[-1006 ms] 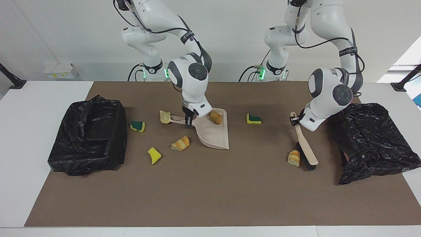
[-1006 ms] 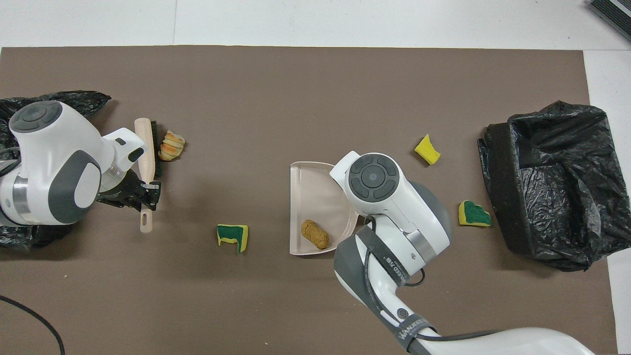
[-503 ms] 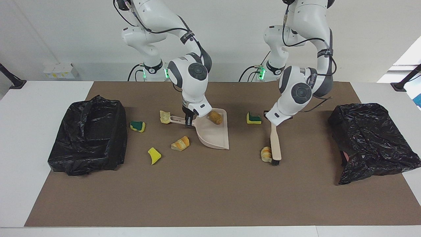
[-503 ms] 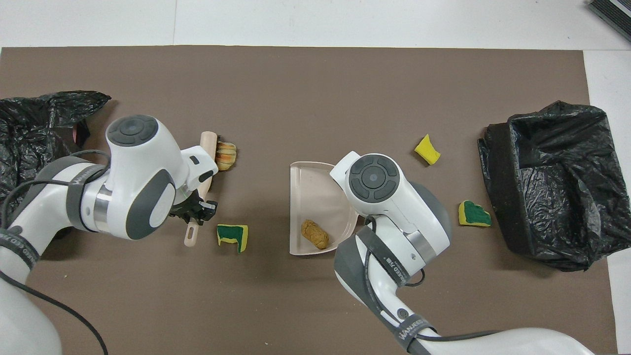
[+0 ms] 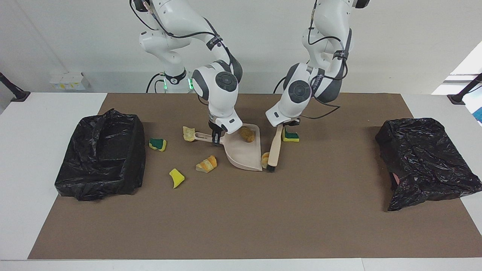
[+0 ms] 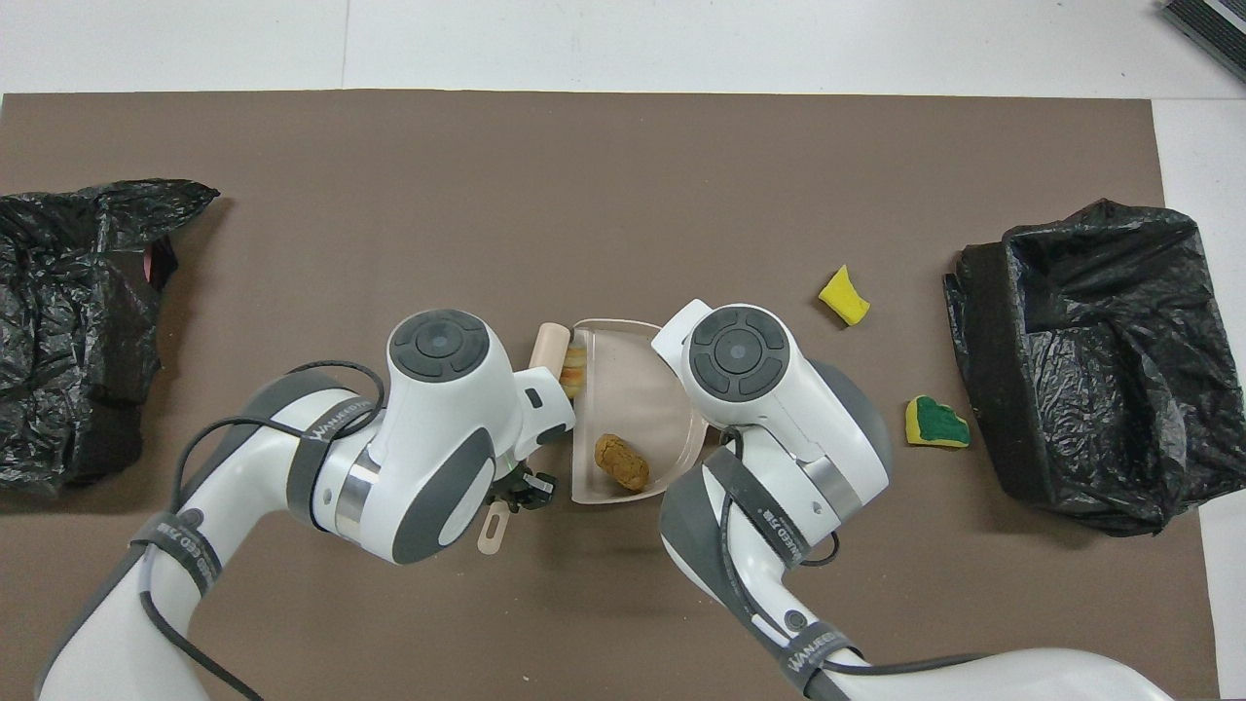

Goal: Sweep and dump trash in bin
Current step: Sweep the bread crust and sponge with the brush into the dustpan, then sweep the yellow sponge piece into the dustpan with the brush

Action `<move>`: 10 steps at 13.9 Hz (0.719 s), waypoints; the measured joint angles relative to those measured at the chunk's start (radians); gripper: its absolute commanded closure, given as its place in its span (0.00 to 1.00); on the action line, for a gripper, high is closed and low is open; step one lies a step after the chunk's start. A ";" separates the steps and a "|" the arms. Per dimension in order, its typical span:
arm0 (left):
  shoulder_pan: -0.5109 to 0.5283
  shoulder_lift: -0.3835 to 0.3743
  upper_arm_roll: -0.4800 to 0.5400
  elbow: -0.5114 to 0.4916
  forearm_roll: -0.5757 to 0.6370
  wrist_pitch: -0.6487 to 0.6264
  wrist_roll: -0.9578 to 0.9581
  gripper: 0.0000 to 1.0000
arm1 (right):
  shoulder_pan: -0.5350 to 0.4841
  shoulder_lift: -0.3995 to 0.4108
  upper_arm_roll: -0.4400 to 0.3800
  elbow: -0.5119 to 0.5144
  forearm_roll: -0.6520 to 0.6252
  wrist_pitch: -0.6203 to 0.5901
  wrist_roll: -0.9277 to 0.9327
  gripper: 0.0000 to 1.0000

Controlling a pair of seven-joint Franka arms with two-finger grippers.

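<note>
The left pincer [image 5: 287,124] grips the brush [image 5: 274,148]; a bread chunk [image 5: 265,159] touches its bristles at the dustpan [image 5: 244,154] lip. The right pincer [image 5: 215,140] grips the dustpan handle.

Mid-frame, the right gripper [image 5: 215,142] clamps the dustpan [image 5: 244,152] handle, a brown chunk [image 5: 246,134] inside the pan. The left gripper [image 5: 283,125] grips the brush [image 5: 275,148], its bristles pressing a bread piece [image 5: 265,159] against the pan's lip. Scraps [image 5: 206,164] lie lower left; black bags [image 5: 101,153] sit at both edges.
</note>
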 measured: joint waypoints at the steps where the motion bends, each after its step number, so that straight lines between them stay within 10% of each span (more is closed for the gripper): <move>1: -0.019 -0.006 -0.001 0.000 -0.010 -0.001 -0.002 1.00 | 0.000 0.000 0.000 0.000 0.000 0.000 0.000 1.00; 10: 0.024 -0.092 0.036 -0.001 -0.026 -0.208 -0.286 1.00 | 0.000 -0.001 0.000 0.000 0.000 0.001 0.000 1.00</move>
